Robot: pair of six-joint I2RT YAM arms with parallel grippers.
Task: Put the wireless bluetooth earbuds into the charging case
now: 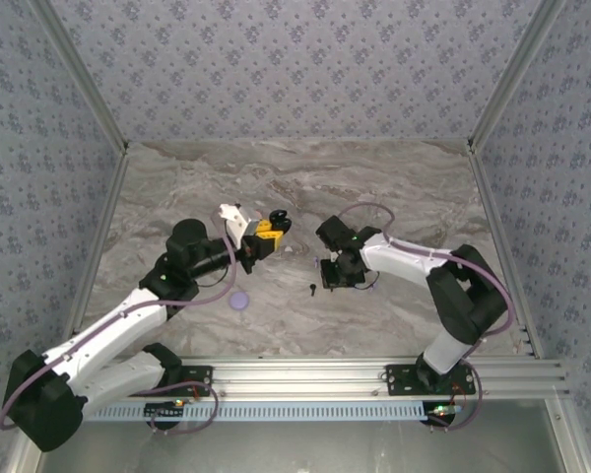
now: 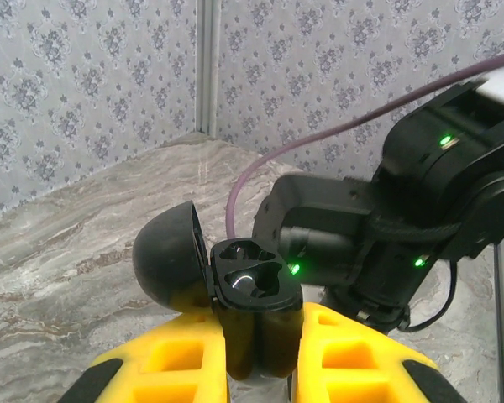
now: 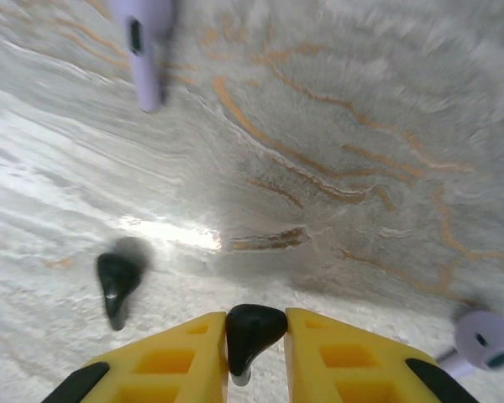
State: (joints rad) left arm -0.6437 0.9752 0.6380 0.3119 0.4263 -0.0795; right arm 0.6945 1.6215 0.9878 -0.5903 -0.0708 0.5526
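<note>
My left gripper (image 2: 260, 340) is shut on the black charging case (image 2: 254, 285) and holds it upright above the table. The case's lid (image 2: 164, 260) is swung open to the left, and both sockets show dark. In the top view this case (image 1: 276, 222) sits at the tip of the left gripper (image 1: 264, 236). My right gripper (image 3: 256, 346) is shut on a black earbud (image 3: 254, 323), low over the marble, with the stem pointing down. In the top view the right gripper (image 1: 337, 268) hangs just right of a second black earbud (image 1: 314, 289), which lies loose on the table (image 3: 116, 281).
Two lavender earbuds lie on the marble, one far left (image 3: 144, 46) and one near right (image 3: 479, 340). A round lavender case (image 1: 239, 301) rests near the left arm. The right arm (image 2: 403, 210) looms close behind the held case. Patterned walls enclose the table (image 1: 414, 187).
</note>
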